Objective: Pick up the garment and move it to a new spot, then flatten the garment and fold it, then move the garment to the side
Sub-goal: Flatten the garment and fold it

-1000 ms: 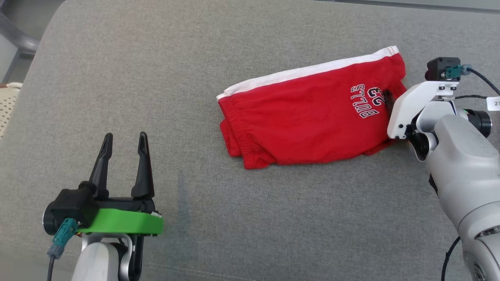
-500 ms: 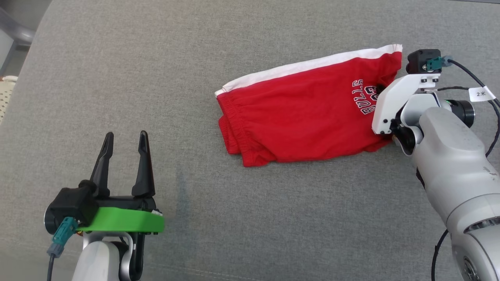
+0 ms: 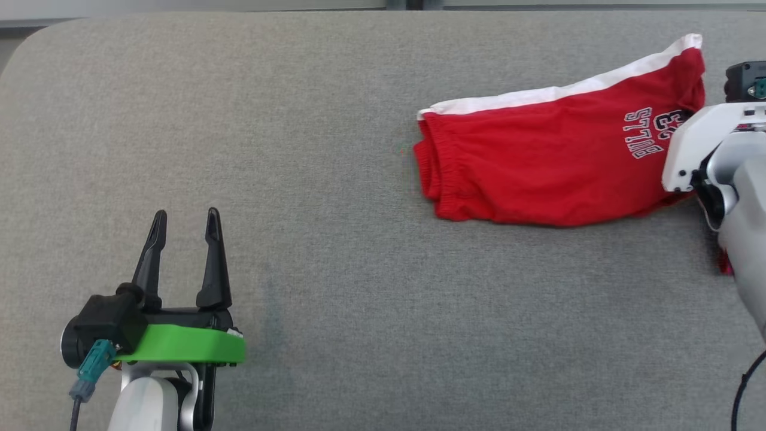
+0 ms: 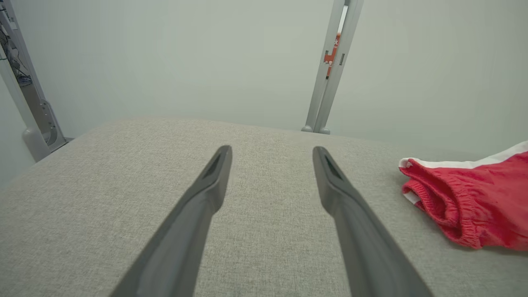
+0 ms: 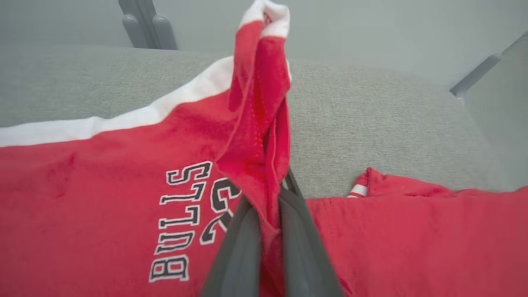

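The garment (image 3: 550, 161) is a pair of red shorts with a white side stripe and "BULLS 23" lettering, lying at the right of the grey table. Its right end is gathered and lifted off the surface. In the right wrist view my right gripper (image 5: 277, 194) is shut on a bunched fold of the garment (image 5: 103, 173), which rises between its fingers. In the head view that gripper's fingers are hidden behind its white wrist bracket (image 3: 694, 149). My left gripper (image 3: 185, 214) hovers open over bare table at the lower left, far from the shorts (image 4: 466, 202).
The grey cloth-covered table (image 3: 299, 149) has a rounded far-left corner, and its far edge runs along the top of the head view. A grey metal post (image 4: 330, 66) stands behind the table against a pale wall.
My right gripper has shut on the garment's right end and drawn it up and to the right. The head camera has shifted. The left gripper has stayed open and moved slightly, staying level.
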Controlling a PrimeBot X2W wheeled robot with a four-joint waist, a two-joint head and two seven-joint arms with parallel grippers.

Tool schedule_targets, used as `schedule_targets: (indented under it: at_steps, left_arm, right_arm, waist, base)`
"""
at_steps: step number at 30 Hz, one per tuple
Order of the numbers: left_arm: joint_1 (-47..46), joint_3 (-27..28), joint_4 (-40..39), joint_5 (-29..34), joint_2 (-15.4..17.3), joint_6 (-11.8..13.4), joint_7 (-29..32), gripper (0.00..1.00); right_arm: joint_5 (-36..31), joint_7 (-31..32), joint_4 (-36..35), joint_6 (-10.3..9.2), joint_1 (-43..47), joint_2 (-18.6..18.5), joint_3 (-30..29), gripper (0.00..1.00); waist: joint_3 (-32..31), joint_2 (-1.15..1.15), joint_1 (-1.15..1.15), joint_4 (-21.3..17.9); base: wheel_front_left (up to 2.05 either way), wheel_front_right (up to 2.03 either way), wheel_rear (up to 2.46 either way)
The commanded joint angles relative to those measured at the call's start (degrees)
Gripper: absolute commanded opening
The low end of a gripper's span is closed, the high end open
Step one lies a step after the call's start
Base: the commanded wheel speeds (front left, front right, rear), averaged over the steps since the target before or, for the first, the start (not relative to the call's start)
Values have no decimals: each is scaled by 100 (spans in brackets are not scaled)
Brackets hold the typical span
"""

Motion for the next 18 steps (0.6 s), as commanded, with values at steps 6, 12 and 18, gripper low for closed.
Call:
schedule_targets:
  at_steps: [6,12,18]
  left_arm:
    - [105,22,7,22,11,-13,-15,100]
    - [193,-47,45,3,10,-22,-15,100]
    - [250,-152,60,-46,11,-31,-14,100]
  right_arm:
    - [-619,-48,-6,-12,-151,-43,-73,0]
    - [-775,167,-126,-12,-201,620,-98,0]
    - [-716,504,-145,-12,-160,1299,-130,0]
  waist:
    - [-331,0,0,-377]
    - [-460,0,0,-376]
    - [-500,0,0,-192]
  base:
    - [0,0,0]
    - [0,0,0]
    - [0,0,0]
